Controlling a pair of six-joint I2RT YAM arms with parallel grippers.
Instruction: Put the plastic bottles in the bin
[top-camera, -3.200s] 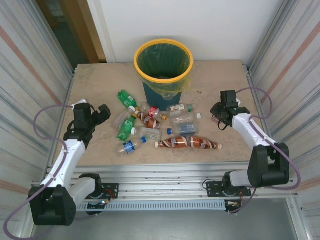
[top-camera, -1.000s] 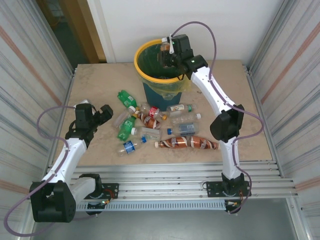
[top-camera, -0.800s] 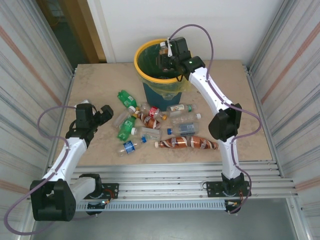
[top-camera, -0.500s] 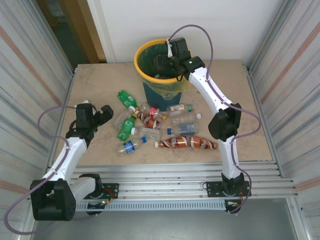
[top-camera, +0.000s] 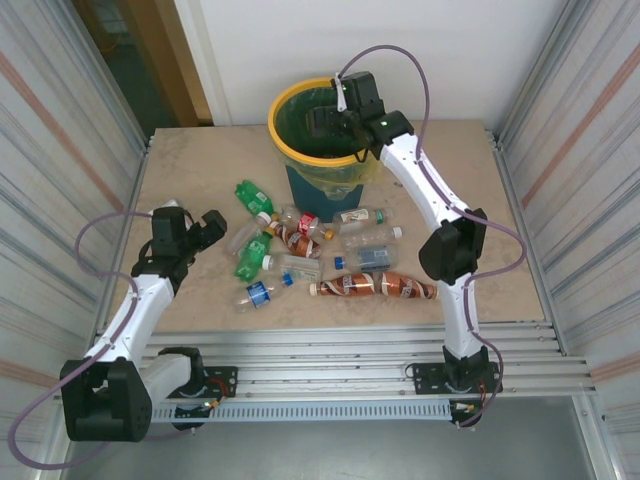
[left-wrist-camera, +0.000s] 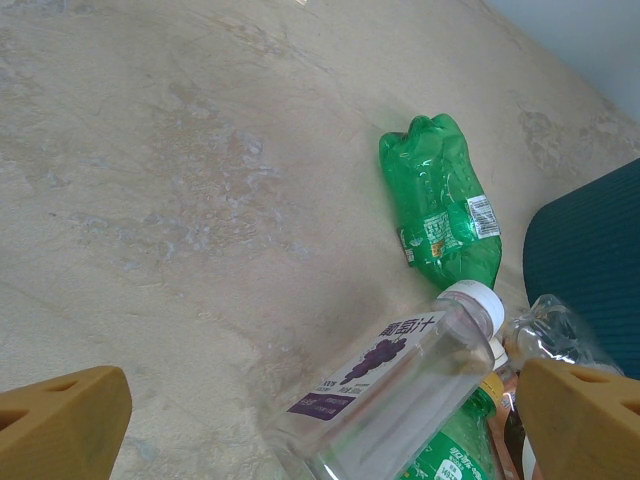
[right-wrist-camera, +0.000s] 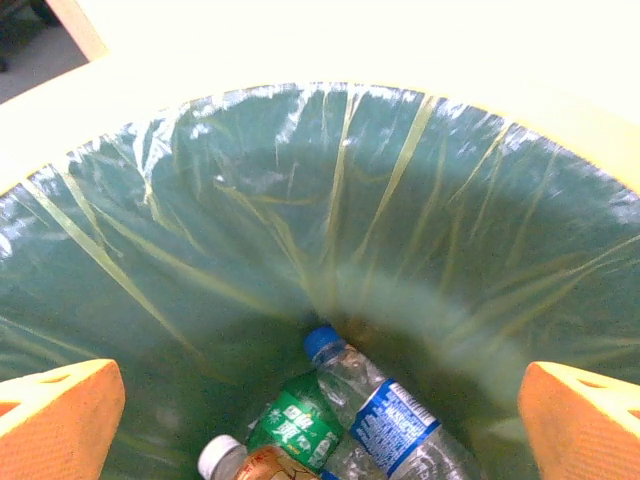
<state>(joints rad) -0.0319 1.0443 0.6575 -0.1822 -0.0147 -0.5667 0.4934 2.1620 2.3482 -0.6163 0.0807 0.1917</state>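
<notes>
The bin (top-camera: 281, 107), dark teal with a yellow rim and a translucent liner, stands at the back of the table. My right gripper (top-camera: 320, 120) hovers over its mouth, open and holding nothing. In the right wrist view its jaws (right-wrist-camera: 320, 415) stand wide above the liner (right-wrist-camera: 400, 200). On the bottom lie a clear blue-labelled bottle (right-wrist-camera: 390, 420), a green bottle (right-wrist-camera: 295, 425) and a white-capped one (right-wrist-camera: 218, 457). Several plastic bottles (top-camera: 345, 286) lie in a heap mid-table. My left gripper (top-camera: 205, 228) is open just left of the heap, facing a clear purple-labelled bottle (left-wrist-camera: 400, 390) and a green bottle (left-wrist-camera: 445, 205).
Metal frame walls close in the table on the left and right. The right arm (top-camera: 430, 200) arches over the right side of the heap. Bare tabletop (top-camera: 190, 170) lies left of the bin and at the far right (top-camera: 480, 230). The bin's teal wall (left-wrist-camera: 590, 260) shows past the green bottle.
My right gripper has opened over the bin and the bottle it carried has dropped out of it. The left arm has stayed where it was.
</notes>
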